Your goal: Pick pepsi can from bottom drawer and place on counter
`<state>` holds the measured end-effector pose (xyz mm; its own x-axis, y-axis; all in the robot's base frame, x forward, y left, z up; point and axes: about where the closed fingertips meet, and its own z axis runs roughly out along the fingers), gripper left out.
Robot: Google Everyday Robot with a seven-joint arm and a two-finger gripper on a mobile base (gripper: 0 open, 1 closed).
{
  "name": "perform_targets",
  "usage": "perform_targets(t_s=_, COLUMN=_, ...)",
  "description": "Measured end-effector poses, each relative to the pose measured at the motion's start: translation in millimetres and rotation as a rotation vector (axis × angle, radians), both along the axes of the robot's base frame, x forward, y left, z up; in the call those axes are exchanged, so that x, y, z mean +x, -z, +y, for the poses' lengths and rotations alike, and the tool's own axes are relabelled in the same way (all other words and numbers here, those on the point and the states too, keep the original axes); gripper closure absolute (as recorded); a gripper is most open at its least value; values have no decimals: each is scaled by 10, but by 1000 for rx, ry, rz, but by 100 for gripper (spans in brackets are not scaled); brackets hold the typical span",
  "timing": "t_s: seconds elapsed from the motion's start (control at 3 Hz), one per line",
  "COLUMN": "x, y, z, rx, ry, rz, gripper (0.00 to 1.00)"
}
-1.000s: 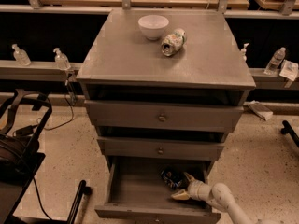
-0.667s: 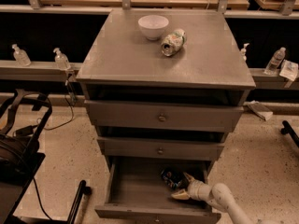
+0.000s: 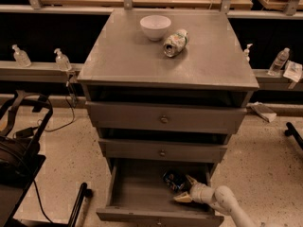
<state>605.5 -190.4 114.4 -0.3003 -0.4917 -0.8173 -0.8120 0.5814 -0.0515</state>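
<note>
The bottom drawer [image 3: 142,197] is pulled open below two shut shallower drawers. The pepsi can [image 3: 173,180], dark blue, lies on its side at the back right of the drawer floor. My gripper [image 3: 186,189] reaches into the drawer from the lower right on a white arm. Its two pale fingers are spread, one fingertip [image 3: 191,179] by the can and the other lower down. The gripper is right beside the can, open, not closed on it. The counter [image 3: 142,60] is the grey top of the cabinet.
A white bowl [image 3: 155,27] and a pale green-and-white can [image 3: 175,42] lying on its side sit at the back of the counter. Small bottles [image 3: 62,59] stand on a ledge left and right. A black cart [image 3: 19,150] stands at the left.
</note>
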Motion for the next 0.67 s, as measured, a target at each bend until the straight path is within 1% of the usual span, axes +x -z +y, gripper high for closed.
perform_targets(t_s=0.67, x=0, y=0, z=3, rx=0, ry=0, rz=0, gripper=15)
